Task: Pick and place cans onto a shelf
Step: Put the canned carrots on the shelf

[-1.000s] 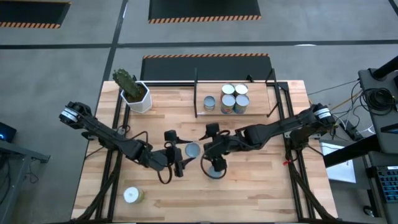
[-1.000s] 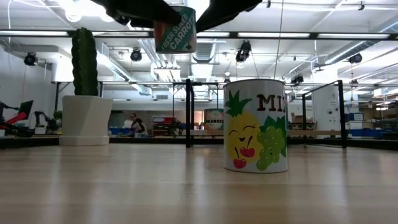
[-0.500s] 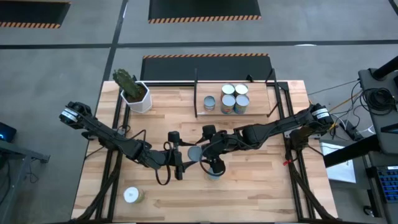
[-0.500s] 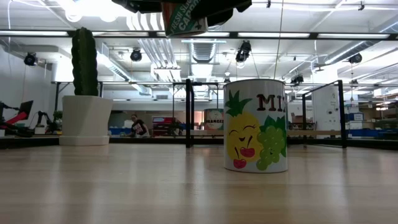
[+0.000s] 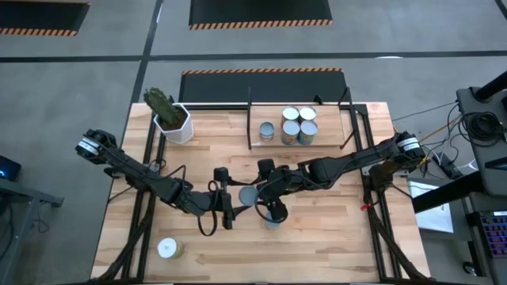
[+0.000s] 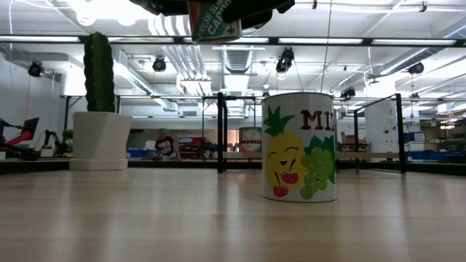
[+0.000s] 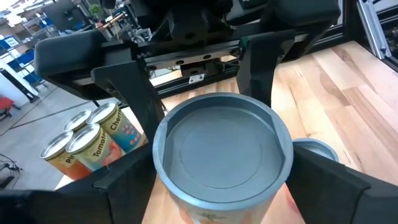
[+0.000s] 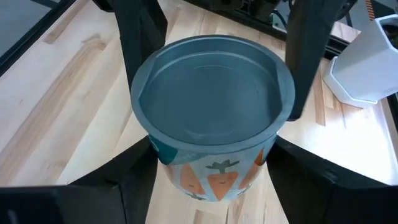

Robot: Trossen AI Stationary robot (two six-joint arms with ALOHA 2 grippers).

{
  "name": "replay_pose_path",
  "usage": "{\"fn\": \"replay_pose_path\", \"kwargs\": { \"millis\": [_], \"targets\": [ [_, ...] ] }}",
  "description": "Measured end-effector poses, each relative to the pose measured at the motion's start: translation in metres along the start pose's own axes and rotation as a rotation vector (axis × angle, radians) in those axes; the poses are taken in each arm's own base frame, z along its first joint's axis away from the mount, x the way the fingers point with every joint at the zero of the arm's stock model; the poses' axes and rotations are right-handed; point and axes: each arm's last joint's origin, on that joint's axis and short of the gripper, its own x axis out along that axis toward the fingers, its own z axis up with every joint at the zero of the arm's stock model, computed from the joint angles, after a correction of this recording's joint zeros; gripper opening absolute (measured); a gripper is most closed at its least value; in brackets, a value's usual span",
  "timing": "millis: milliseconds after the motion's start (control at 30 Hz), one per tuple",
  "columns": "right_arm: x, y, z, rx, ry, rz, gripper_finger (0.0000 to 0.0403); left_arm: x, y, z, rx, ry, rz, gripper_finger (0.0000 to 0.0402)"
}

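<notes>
Left jaws [image 5: 234,198] clamped on the carrot can [image 5: 248,194] - own wrist view shows both dark fingers [image 7: 130,171] pressed against its sides. Right jaws [image 5: 261,192] closed on the same can from the opposite side; in the right wrist view the fingers [image 8: 140,165] meet the can wall just under the rim. Contact lines themselves are hard to make out, dark on dark.

Can is upright, grey-blue lid up, held in the air over the middle of the worktop [image 5: 333,237]. In the low view only its lower part shows at the top edge, label half cut off, both sets of jaws mostly out of frame.

Fruit-label can [image 6: 300,149] stands on the worktop just right of centre - from above it is largely hidden under the right arm, only part of its rim visible. Its lid also peeks past the held can in the left wrist view.

Shelf [image 5: 329,127] sits at the back edge, right of centre. Four cans [image 5: 299,125] are bunched together on it, touching; a fifth can [image 5: 268,131] stands alone beside them toward the shelf's left end. Labels unreadable from above.

White-topped can [image 5: 167,248] stands near the front-left corner, well apart from the rest. White pot with cactus [image 5: 176,123] is near the back-left corner.

Person [image 6: 166,145] far off in the room behind, small and blurred.
</notes>
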Motion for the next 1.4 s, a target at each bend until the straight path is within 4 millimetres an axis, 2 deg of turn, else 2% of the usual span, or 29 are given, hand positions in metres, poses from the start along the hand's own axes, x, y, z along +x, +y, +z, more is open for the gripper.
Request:
{"fn": "replay_pose_path", "kwargs": {
  "millis": [400, 533, 633, 800, 967, 1200, 1400],
  "targets": [
    [0.000, 0.000, -0.002, -0.002, 0.017, 0.003, 0.0260, -0.008, 0.004, 0.006, 0.041, -0.022, -0.003, 0.0355],
    [-0.007, -0.005, -0.004, -0.006, 0.090, -0.013, 0.0260, -0.022, 0.011, 0.014, 0.087, -0.036, -0.013, 0.0361],
    [-0.022, -0.018, 0.003, 0.001, 0.166, -0.060, 0.0260, -0.038, 0.021, 0.023, 0.083, -0.072, -0.015, 0.0361],
    [-0.053, -0.062, 0.017, 0.033, 0.269, -0.205, 0.0260, -0.064, 0.046, 0.040, 0.055, -0.154, 0.022, 0.0361],
    [-0.081, -0.122, 0.023, 0.120, 0.245, -0.333, 0.0260, -0.085, 0.071, 0.048, 0.003, -0.150, 0.241, 0.0361],
    [-0.096, -0.202, -0.001, 0.212, 0.234, -0.404, 0.0260, -0.097, 0.087, 0.043, -0.061, -0.083, 0.465, 0.0362],
    [-0.082, -0.265, -0.035, 0.266, 0.283, -0.406, 0.0260, -0.093, 0.083, 0.027, -0.013, -0.021, 0.533, 0.0362]
  ]
}}
